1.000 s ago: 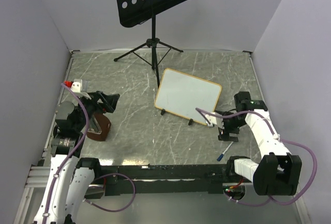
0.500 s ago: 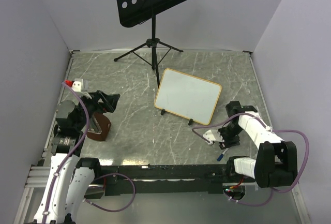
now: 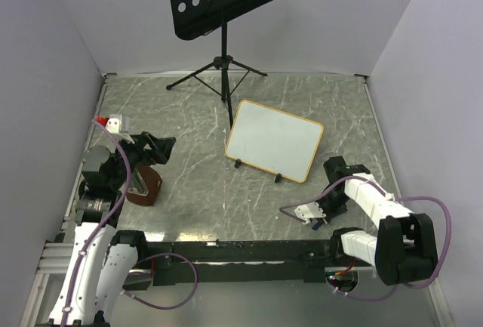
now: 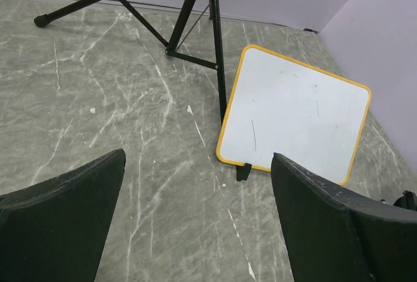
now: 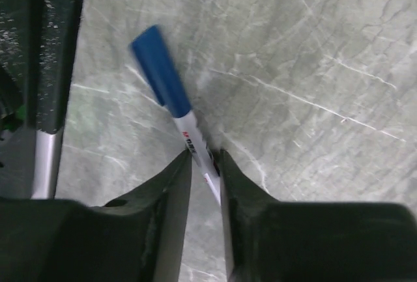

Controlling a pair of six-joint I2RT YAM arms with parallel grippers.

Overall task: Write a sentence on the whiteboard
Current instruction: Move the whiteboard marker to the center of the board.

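Table point(image 3: 196, 191) front edge: right jaws pinch marker point(image 5: 164, 77), whiteboard point(image 3: 273, 140) apart.

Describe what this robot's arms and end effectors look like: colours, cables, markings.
The left arm and right arm share a look: white shell links, black joint housings, and a purple cable looping loosely along each. The left end effector and right end effector are black, with two broad matte fingers, scuffed whitish. A small white-and-red plug sits on the left arm's cable.
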